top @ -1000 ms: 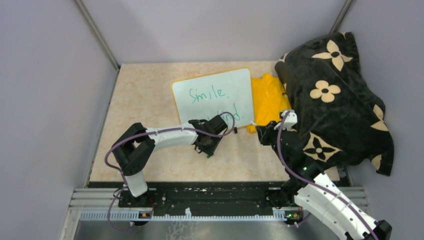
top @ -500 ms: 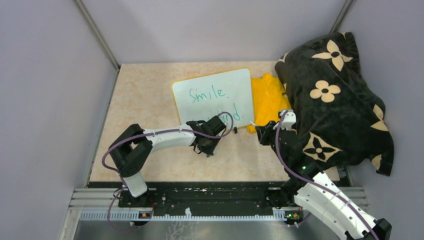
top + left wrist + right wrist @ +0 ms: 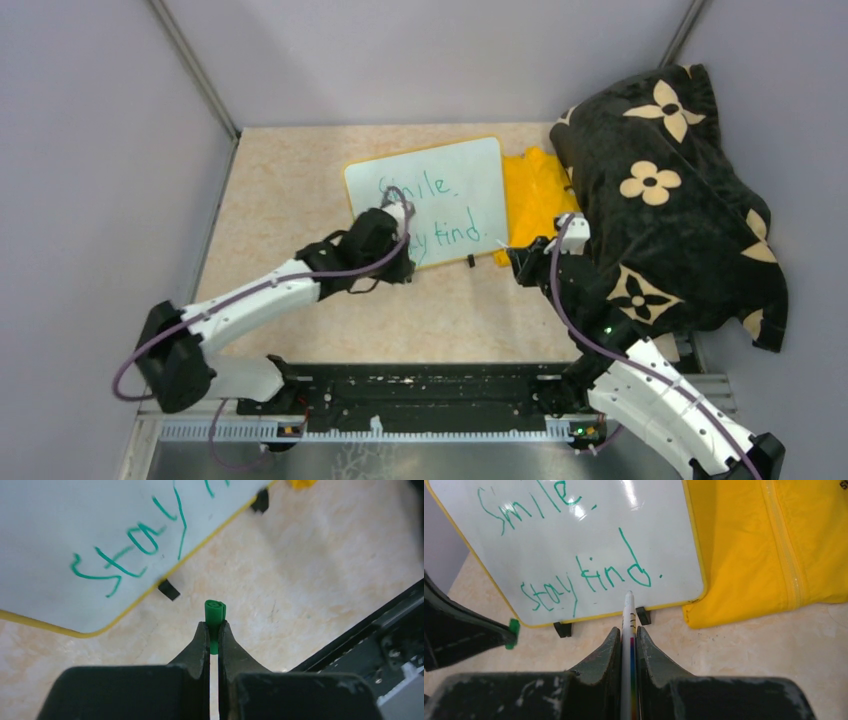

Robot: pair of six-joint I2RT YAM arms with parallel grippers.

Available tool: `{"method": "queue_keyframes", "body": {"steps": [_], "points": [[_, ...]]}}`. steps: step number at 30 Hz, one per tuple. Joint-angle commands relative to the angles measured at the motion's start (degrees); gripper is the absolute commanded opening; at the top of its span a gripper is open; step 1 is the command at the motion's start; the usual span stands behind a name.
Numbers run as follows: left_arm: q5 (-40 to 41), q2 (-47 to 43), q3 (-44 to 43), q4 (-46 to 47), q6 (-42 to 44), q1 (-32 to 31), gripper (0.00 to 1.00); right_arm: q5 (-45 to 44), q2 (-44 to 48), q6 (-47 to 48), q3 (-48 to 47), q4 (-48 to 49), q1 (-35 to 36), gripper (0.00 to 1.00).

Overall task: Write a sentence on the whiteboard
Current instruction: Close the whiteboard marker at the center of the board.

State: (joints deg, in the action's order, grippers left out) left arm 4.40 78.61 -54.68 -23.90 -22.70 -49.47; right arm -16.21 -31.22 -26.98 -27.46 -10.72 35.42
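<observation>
The whiteboard (image 3: 470, 165) sits mid-frame in the overhead view on the beige surface (image 3: 290, 180); the sentence (image 3: 589, 577), two green lines, looks finished; a yellow cloth (image 3: 535, 195) lies just beside its right edge. The right fingers (image 3: 615, 642) are closed on a white pen (image 3: 628, 605), its long axis pointing up-frame, its tip just past the board's lower edge. The left fingers (image 3: 204, 635), by the lower left corner, pinch a small green piece (image 3: 215, 611), likely the cap; it lies left of the pen tip, so capping would mean bringing the two together.
</observation>
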Motion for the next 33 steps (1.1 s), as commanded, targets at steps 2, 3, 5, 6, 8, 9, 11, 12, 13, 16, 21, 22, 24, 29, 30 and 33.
{"method": "queue_keyframes", "body": {"steps": [2,3,5,6,8,9,11,12,13,16,21,22,24,29,30,33], "points": [[-3.5,-13.6,3.6,12.6,-0.2,6.3,0.0,3.7,-1.9,0.9,-6.1,6.0,-0.6,0.0],[-4.9,-16.0,4.5,15.0,-0.8,8.0,0.0,4.6,-2.6,0.8,-6.9,7.2,-0.6,0.0],[-7.5,-19.9,5.9,19.9,-2.5,11.0,0.0,4.8,-4.3,0.8,-8.6,9.7,0.2,0.0],[-8.7,-21.4,6.5,22.0,-3.4,12.3,0.0,4.0,-5.2,1.1,-9.6,11.1,1.1,0.0],[-9.8,-24.0,7.2,26.3,-5.1,13.9,0.0,-0.4,-7.4,3.2,-12.0,14.1,5.9,0.0],[-10.1,-24.9,7.3,28.0,-6.2,14.3,0.0,-3.8,-8.4,5.3,-13.2,16.2,9.0,0.0],[-10.7,-26.5,7.4,30.7,-8.4,14.9,0.0,-12.7,-10.6,11.4,-15.2,21.0,17.5,0.0],[-10.9,-27.2,7.4,31.9,-9.7,15.0,0.0,-16.9,-11.5,16.5,-15.7,24.0,21.7,0.0],[-11.0,-28.2,7.6,33.1,-11.0,15.3,0.0,-20.9,-12.6,20.2,-16.0,27.9,25.6,0.0],[-10.9,-31.1,9.0,38.2,-15.2,15.9,0.0,-27.6,-15.7,29.6,-16.0,38.4,33.0,0.0],[-10.8,-34.9,13.6,47.8,-25.3,16.8,0.0,-33.9,-21.1,48.2,-12.1,62.7,42.0,0.0],[-10.5,-35.3,14.4,49.3,-27.1,17.0,0.0,-34.3,-22.2,52.0,-10.8,68.4,43.3,0.0],[-10.4,-35.9,15.6,51.5,-29.6,17.3,0.0,-33.8,-23.8,55.1,-9.3,75.3,44.3,0.0],[-10.6,-36.4,19.6,56.0,-35.8,17.5,0.0,-28.6,-23.0,48.6,-8.0,72.5,44.4,0.0],[-10.4,-36.5,21.1,57.8,-37.4,17.6,0.0,-27.8,-22.5,47.1,-7.7,71.9,44.4,0.0],[-10.3,-37.1,23.8,61.7,-40.0,17.7,0.0,-25.9,-20.7,43.2,-6.9,68.4,44.4,0.0]]}}
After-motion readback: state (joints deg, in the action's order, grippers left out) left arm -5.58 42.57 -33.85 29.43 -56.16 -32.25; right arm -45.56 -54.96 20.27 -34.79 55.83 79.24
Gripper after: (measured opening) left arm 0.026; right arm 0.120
